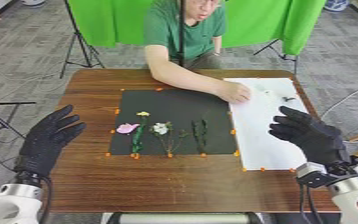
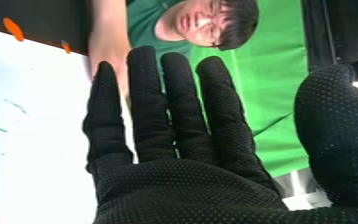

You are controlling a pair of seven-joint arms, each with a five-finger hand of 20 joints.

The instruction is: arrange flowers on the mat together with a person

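Observation:
In the head view my left hand is held open at the left table edge, apart from the flowers. My right hand is over the white mat's right side, fingers relaxed and holding nothing; the right wrist view shows the same hand with straight fingers. On the black mat lie a pink flower, a yellow flower, a white flower and green leafy stems. A person's hand rests at the upper left of the white mat; whether it holds anything is hidden.
Small dark and pale green bits lie near the white mat's far end. Orange tape pieces mark the mats' edges. The person leans over the far side of the brown table, one arm across it.

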